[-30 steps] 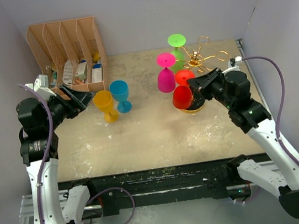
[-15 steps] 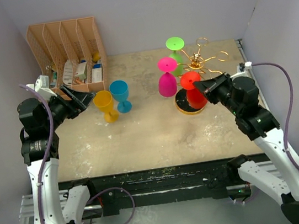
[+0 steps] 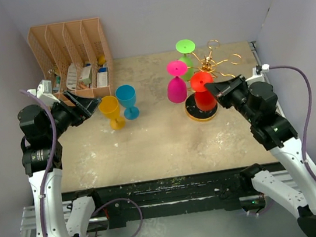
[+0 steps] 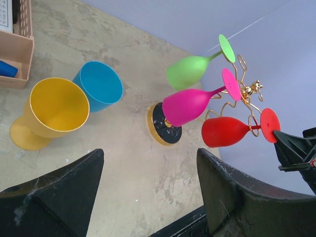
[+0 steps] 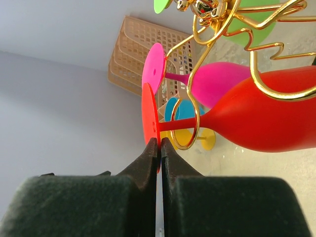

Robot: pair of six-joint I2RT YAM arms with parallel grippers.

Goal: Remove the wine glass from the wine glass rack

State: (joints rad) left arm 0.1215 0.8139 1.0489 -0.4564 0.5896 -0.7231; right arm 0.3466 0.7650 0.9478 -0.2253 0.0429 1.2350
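The wine glass rack (image 3: 216, 61) is a gold wire stand on a round dark base (image 3: 192, 113). A red wine glass (image 3: 203, 94) hangs upside down on it, its stem inside a gold loop (image 5: 188, 129). My right gripper (image 5: 159, 143) is shut on the rim of the red glass's foot (image 5: 148, 112); it also shows in the top view (image 3: 212, 88). A pink glass (image 3: 175, 83) and a green glass (image 3: 185, 53) hang on other arms. My left gripper (image 4: 148, 158) is open and empty, raised at the left (image 3: 88, 104).
A yellow glass (image 3: 110, 110) and a blue glass (image 3: 126, 99) stand upright just right of the left gripper. A tan slotted organizer (image 3: 72, 54) sits at the back left. Walls close off the back and both sides.
The right gripper has drawn back to the right, and the red glass has moved right with it, from tilted over the base's front to hanging by the post. The left arm is still.
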